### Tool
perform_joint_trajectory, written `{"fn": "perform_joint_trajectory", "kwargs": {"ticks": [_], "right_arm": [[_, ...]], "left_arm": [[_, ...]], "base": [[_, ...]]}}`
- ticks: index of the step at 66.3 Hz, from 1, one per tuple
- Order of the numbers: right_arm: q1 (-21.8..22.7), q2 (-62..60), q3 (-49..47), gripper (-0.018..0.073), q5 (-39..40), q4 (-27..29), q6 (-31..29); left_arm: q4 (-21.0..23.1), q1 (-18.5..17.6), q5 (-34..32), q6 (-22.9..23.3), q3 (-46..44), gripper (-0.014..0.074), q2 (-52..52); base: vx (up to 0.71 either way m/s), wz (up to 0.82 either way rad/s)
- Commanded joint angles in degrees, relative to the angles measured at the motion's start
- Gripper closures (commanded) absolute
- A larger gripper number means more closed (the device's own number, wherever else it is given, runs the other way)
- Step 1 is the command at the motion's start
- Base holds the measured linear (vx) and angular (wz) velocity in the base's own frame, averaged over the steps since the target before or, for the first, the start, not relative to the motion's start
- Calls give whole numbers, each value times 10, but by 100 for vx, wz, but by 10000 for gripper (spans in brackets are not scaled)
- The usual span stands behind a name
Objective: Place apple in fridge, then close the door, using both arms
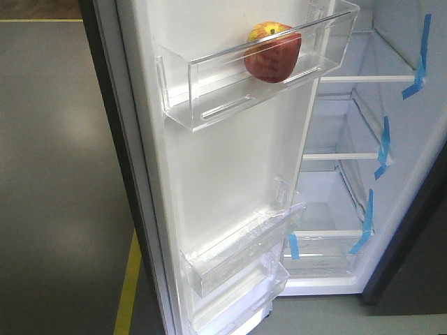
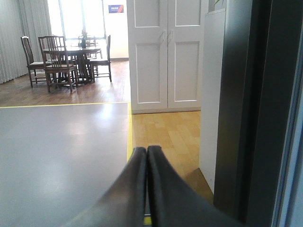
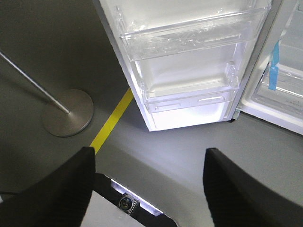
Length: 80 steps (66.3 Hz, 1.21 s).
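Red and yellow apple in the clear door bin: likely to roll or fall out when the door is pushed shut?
Being round, the red-and-yellow apple may roll along the clear plastic door bin. The bin's front wall probably keeps it in.

Blue wall sign (image 2: 116, 8): text unreadable.

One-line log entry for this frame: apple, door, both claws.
apple: in upper door bin | door: open | left claw: shut, empty | right claw: open, empty | next: close door

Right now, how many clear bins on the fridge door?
3: top bin holding the apple, middle bin well below it, bottom bin just beneath. Others above the frame may be hidden.
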State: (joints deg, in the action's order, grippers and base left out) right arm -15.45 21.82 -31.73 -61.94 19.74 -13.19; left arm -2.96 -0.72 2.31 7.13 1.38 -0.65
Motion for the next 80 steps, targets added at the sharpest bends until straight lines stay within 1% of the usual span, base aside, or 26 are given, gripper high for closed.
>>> {"fn": "perform_joint_trajectory", "kwargs": {"ticks": [1, 6, 13, 20, 27, 32, 37, 56, 70, 80], "right_arm": [[0, 4, -13, 95, 24, 9, -2], [0, 4, -13, 95, 24, 9, -2], [0, 4, -13, 95, 24, 9, -2], [0, 4, -13, 95, 24, 9, -2], [0, 4, -13, 95, 24, 9, -2], [0, 4, -13, 95, 24, 9, -2], [0, 4, -13, 95, 24, 9, -2], [0, 4, -13, 95, 24, 9, -2], [0, 4, -13, 95, 24, 9, -2], [0, 4, -13, 95, 24, 9, -2]], "left_arm": [[17, 2, -44, 19, -10, 603, -8], [30, 2, -44, 38, -10, 603, -8], [30, 2, -55, 77, -11, 603, -8], [30, 2, -58, 103, -28, 603, -7], [30, 2, -51, 106, -63, 603, 6], [30, 2, -34, 105, -94, 603, 29], [25, 2, -11, 98, -126, 603, 66], [23, 2, 103, 20, -259, 603, 244], [23, 2, 225, -48, -379, 603, 395], [23, 2, 305, -64, -465, 603, 492]], "base": [[0, 0], [0, 0], [0, 0], [0, 0], [0, 0], [0, 0], [0, 0], [0, 0], [0, 0], [0, 0]]}}
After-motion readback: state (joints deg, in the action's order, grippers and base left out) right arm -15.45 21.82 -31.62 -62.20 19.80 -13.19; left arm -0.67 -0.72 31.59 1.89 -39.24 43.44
